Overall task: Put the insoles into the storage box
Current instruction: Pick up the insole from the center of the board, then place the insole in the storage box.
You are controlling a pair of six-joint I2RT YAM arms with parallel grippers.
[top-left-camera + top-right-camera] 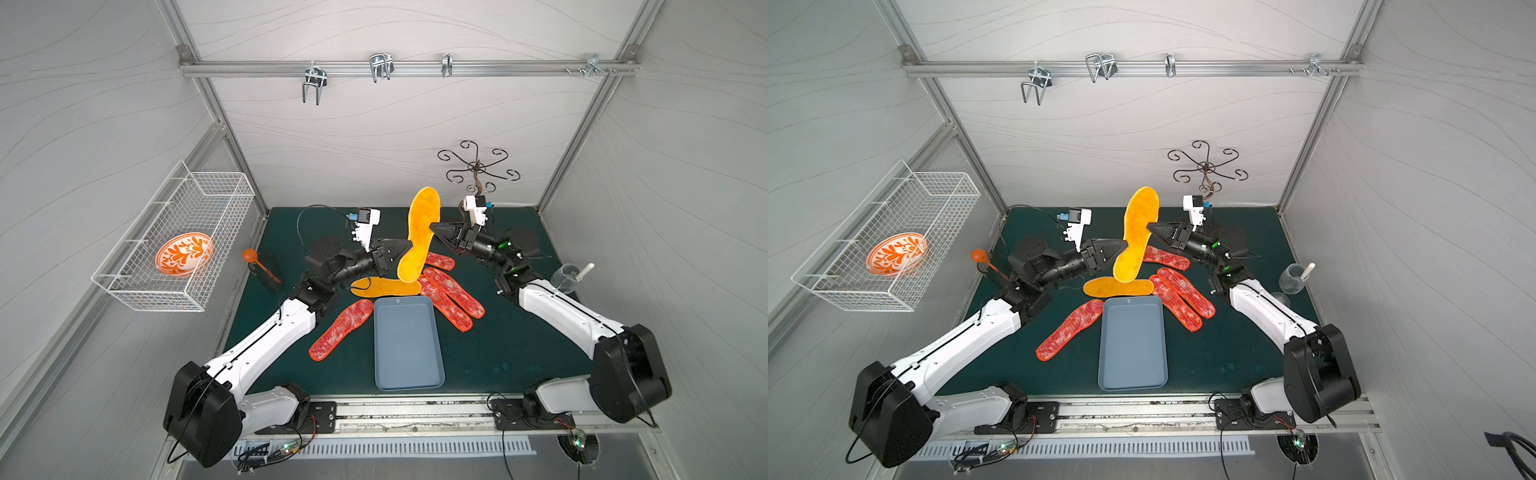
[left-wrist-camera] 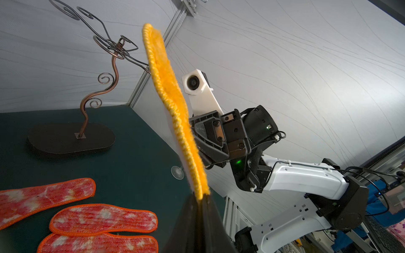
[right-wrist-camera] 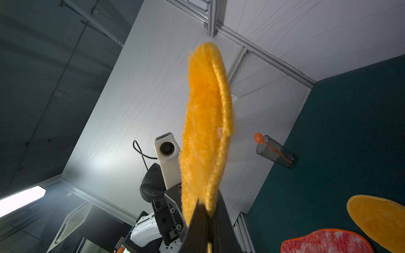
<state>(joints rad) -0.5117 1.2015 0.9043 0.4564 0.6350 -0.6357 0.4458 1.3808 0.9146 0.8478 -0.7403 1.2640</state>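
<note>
Green mat [image 1: 519, 353], grey-walled cell. Nearest: storage box [image 1: 407, 345], lengthwise at centre. Lone red insole [image 1: 340, 330] just beside it on the left-arm side; three red insoles [image 1: 453, 297] on the right-arm side. Flat yellow insole [image 1: 386, 287] lies crosswise just past the box's far rim. Beyond, raised yellow insole [image 1: 422, 224] stands on end between both claws. Right gripper [image 1: 436, 228] is clamped on one edge. Left gripper [image 1: 405, 247] straddles the opposite edge, grip unclear.

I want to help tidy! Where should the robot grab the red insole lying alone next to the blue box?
The red insole lies flat and alone on the mat, its far end close to the box rim. So probably pinch the stitched edge at its near end, coming down from above on the left side.
</note>
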